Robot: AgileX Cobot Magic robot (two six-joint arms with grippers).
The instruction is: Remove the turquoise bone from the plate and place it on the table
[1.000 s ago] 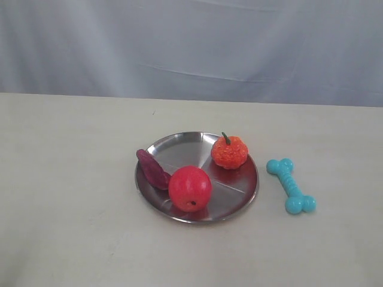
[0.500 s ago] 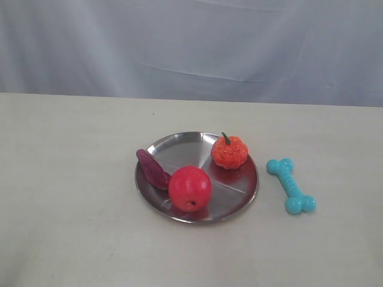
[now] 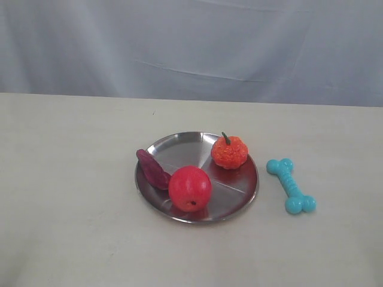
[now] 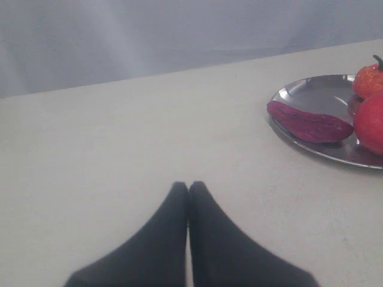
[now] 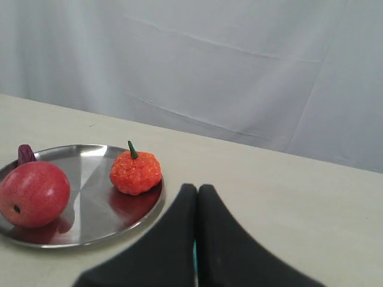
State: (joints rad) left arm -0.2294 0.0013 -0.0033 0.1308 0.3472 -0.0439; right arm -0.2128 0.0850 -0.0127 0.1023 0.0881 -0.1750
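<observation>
A plate (image 3: 179, 146) sits mid-surface (image 3: 72, 197), carrying a pumpkin toy (image 3: 229, 152) at its far right, a ball (image 3: 190, 188) at its near edge and a long flat piece (image 3: 153, 169) along its left rim. A bone (image 3: 291, 185) lies on the surface just right of the plate, apart from it.

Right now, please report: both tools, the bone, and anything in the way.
Tools: left tool shut, empty; right tool shut, empty. The turquoise bone lies on the table, beside the plate, not touching it. Nothing in the way.
</observation>
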